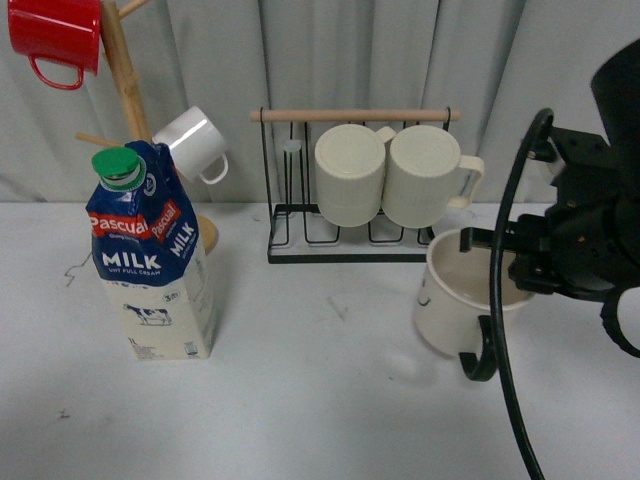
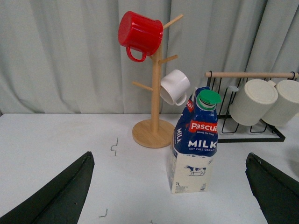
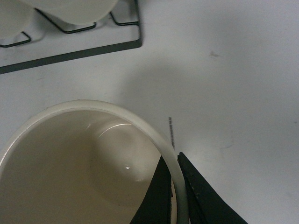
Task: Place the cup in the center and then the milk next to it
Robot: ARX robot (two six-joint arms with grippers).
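Two views show the cup [image 1: 452, 305]: the front view finds it at the table's [image 1: 320, 400] right side, in front of the wire rack [image 1: 350, 248] and well apart from the milk [image 1: 152, 265], which stands upright at the left, near the wooden mug tree [image 1: 125, 75]. Only the right wrist view shows the grip: the right gripper [image 3: 173, 158] has its jaws nearly closed across the cup's rim, one finger inside the bowl and one outside, pinching the wall. From the front that hold is mostly lost behind the black arm and a cable [image 1: 507, 405]. The left gripper [image 2: 169, 157] appears only in its own wrist view, jaws spread wide and holding nothing, with the milk upright on the table between and beyond the two fingers [image 2: 65, 193]. That view also gives the red mug [image 2: 140, 32] whole, while the front view cuts it off at the frame's edge. The cup's black handle [image 1: 475, 370] hangs lower than its base, and I cannot tell whether the base touches the table. The face on its side is only a faint mark at the left edge. Two smooth mugs [image 1: 350, 170] hang on the rack.
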